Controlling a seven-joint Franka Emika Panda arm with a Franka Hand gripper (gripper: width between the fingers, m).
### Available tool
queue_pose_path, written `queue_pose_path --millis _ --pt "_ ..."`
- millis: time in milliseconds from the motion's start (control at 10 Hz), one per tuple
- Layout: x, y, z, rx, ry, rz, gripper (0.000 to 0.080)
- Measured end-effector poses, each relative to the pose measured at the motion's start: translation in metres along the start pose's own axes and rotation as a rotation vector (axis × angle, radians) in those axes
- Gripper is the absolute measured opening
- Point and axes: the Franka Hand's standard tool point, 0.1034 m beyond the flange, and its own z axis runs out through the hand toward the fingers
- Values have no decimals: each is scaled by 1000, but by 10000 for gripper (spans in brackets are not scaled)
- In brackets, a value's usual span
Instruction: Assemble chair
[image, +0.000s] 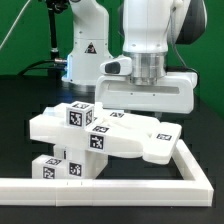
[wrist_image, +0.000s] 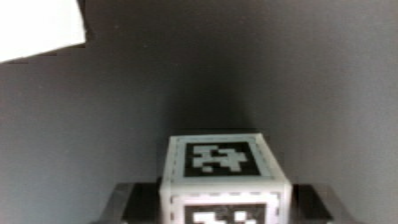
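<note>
The chair parts (image: 100, 140) lie in a white cluster on the black table: a flat slab, a panel and short square posts with black-and-white tags. One post (image: 80, 113) stands at the cluster's exterior-view left. My gripper (image: 138, 110) hangs low behind the cluster's right half, its fingertips hidden behind the parts. In the wrist view a tagged square post (wrist_image: 222, 160) sits between my dark fingers (wrist_image: 134, 200), one on each side and touching it. My gripper (wrist_image: 222, 208) is shut on this post.
A long white L-shaped rail (image: 110, 188) runs along the front and up the exterior view's right side. The arm's white base (image: 85, 45) stands behind the parts. A bright white patch (wrist_image: 39, 30) fills one corner of the wrist view.
</note>
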Motion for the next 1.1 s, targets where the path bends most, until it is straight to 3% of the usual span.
queue_pose_path --millis 400,500,600,700,900,1000,1100 --pt "0 -1 -2 1 -7 1 284" --pt "5 -5 -18 11 -35 -27 284" --pt "21 4 -46 28 -45 -66 284" --pt "40 18 -76 41 -45 -83 284" --pt "67 44 -121 60 -57 -155 284" --pt "90 58 -147 61 -19 -171 284" --pt "97 56 -154 58 2 -154 284"
